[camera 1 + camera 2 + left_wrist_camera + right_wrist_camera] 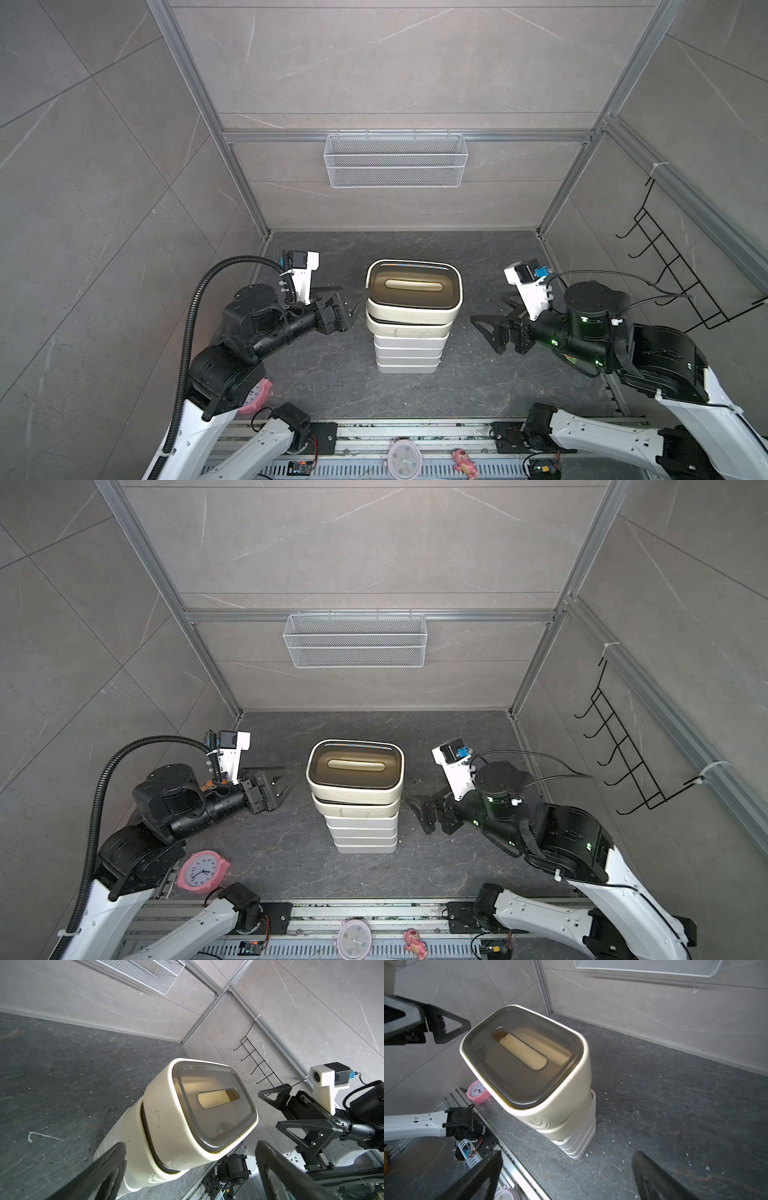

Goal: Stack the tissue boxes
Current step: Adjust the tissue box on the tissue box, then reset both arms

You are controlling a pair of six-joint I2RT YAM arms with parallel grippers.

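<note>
Cream tissue box [413, 291] tops the slightly uneven stack [409, 353] at the centre of the table [316, 386], so left gripper [286, 785] at 9 o'clock and right gripper [488, 311] at 3, both gaping and empty, should back straight out without brushing it.

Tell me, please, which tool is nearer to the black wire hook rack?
Right. The right tool hangs between the black wire hook rack and the stack of white and cream tissue boxes; the left tool is beyond that stack, farther off.
</note>
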